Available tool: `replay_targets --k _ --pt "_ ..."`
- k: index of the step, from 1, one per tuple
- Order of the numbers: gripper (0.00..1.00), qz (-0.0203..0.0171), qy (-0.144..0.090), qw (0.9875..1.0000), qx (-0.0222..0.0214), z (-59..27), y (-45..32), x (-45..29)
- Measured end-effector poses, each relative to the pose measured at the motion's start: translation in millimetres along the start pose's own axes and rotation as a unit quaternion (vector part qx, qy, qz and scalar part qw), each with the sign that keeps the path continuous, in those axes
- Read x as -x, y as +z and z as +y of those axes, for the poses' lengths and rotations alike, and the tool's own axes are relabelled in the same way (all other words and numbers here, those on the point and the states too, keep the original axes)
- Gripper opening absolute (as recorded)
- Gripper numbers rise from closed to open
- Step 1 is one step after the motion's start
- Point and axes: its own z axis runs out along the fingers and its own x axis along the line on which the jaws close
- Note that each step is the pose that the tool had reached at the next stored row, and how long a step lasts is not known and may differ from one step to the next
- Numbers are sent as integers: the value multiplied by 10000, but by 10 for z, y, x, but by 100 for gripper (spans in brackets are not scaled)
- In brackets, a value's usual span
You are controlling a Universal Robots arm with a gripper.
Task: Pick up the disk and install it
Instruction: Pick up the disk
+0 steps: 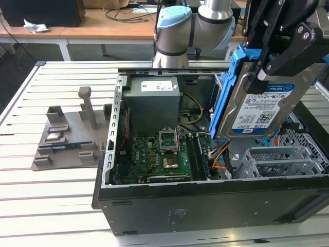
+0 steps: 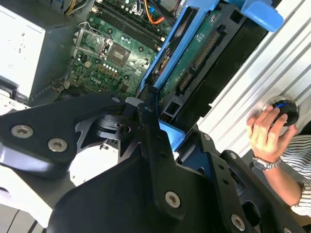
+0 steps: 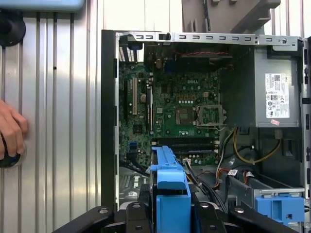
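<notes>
The hand [image 1: 264, 69] clamps the disk [image 1: 262, 110] upright above the open case [image 1: 205, 206]; slippage would likely drop it onto the drive cage [image 1: 280, 159]; loose cables [image 1: 220, 154] alongside may snag its frame.

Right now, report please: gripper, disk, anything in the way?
Gripper shut on the disk, held on edge above the computer case. Not yet in the drive cage. A person's hand on the table beside it.
</notes>
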Motion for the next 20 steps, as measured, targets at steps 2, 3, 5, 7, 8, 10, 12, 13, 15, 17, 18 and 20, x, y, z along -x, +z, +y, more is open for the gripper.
replay_targets --k 2,3,5,7,8,10,12,13,15,17,18,20 --pt "37 0 0 10000 0 -35 2 0" --pt "37 0 0 10000 0 -51 4 0" --pt "37 0 0 10000 0 -87 6 0" --pt "37 0 0 10000 0 -118 9 0" --pt "37 -1 0 10000 0 -139 11 0" --pt "37 -1 0 10000 0 -192 15 1" --pt "37 0 0 10000 0 -225 17 1" --pt "37 -1 0 10000 0 -252 20 1" --pt "37 0 0 10000 0 -283 23 1" --pt "37 1 0 10000 0 -307 27 0" --pt "37 0 0 10000 0 -321 32 0" --pt "37 0 0 10000 0 -344 49 0"
